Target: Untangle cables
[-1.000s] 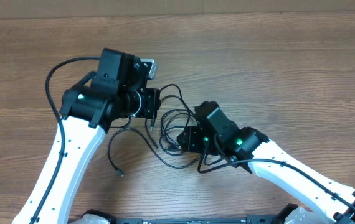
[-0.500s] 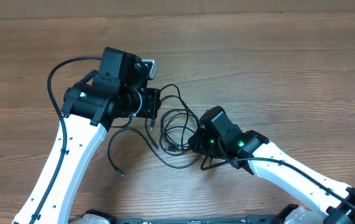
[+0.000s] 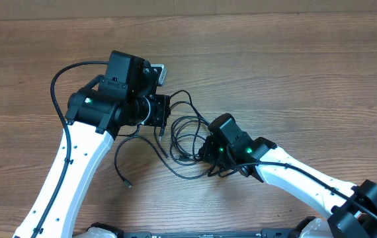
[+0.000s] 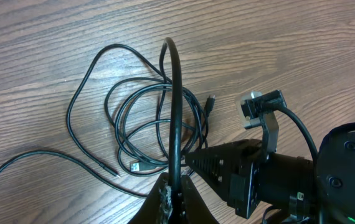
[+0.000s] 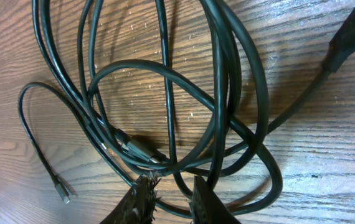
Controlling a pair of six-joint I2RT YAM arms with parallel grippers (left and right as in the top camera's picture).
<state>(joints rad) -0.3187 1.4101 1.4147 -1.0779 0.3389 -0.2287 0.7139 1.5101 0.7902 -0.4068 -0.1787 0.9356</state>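
Note:
The cables (image 3: 185,129) are thin black cords lying in overlapping loops on the wood between my two arms. My left gripper (image 3: 161,127) is at their left edge. In the left wrist view it (image 4: 179,198) is shut on one black cord (image 4: 175,93) that rises taut from the jaws. A silver plug (image 4: 137,167) lies beside it. My right gripper (image 3: 202,151) is at the tangle's right edge. In the right wrist view it (image 5: 171,182) is open, fingers (image 5: 141,198) low on the table, with a looped strand (image 5: 179,180) between them. A loose plug end (image 5: 65,191) lies to the left.
One cord trails out to a free end (image 3: 127,184) in front of the left arm. The left arm's own thicker black cable (image 3: 56,86) arcs out to the left. The wooden table (image 3: 294,73) ends at its far edge along the top.
My right gripper has turned and settled lower onto the right side of the tangle, and its jaws have narrowed around a strand. The left gripper has held still with its cord.

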